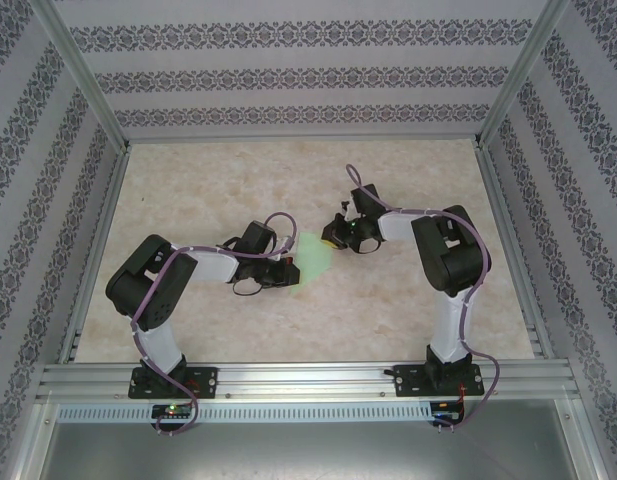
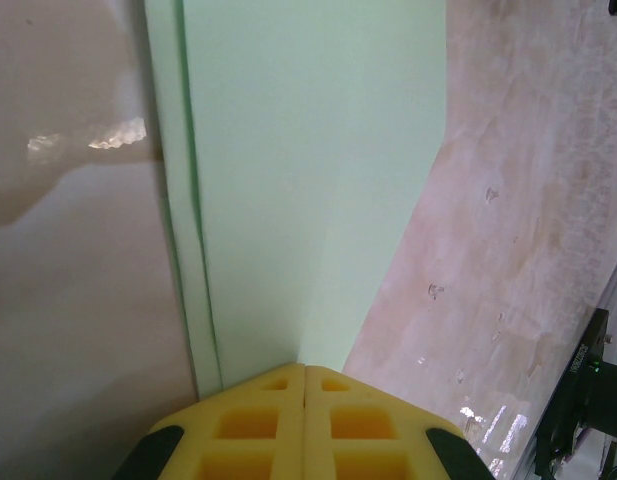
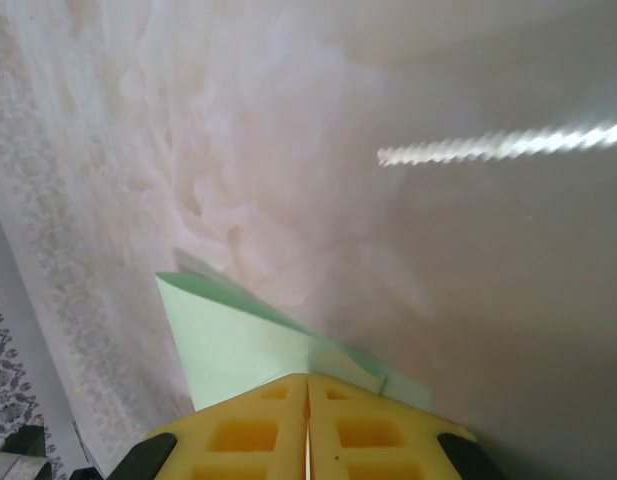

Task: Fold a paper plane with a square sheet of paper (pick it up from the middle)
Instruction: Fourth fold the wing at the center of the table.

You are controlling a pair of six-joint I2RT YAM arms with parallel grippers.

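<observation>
The pale green sheet of paper (image 1: 315, 258) is folded over and sits at mid-table between my two grippers. My left gripper (image 1: 291, 266) meets it from the left. In the left wrist view its yellow fingertips (image 2: 278, 385) are pressed together, and the paper (image 2: 308, 180) runs straight out from between them, with layered edges on its left side. My right gripper (image 1: 333, 238) comes in from the upper right. Its jaws are closed too, and a pointed folded flap of the paper (image 3: 238, 340) sticks out past the right gripper's tips (image 3: 307, 377).
The marbled tabletop (image 1: 238, 180) is fenced by aluminium rails (image 1: 298, 378) and patterned walls (image 1: 288, 75). Both arm bases are bolted to the near rail. Part of the right arm (image 2: 588, 400) shows at the lower right of the left wrist view.
</observation>
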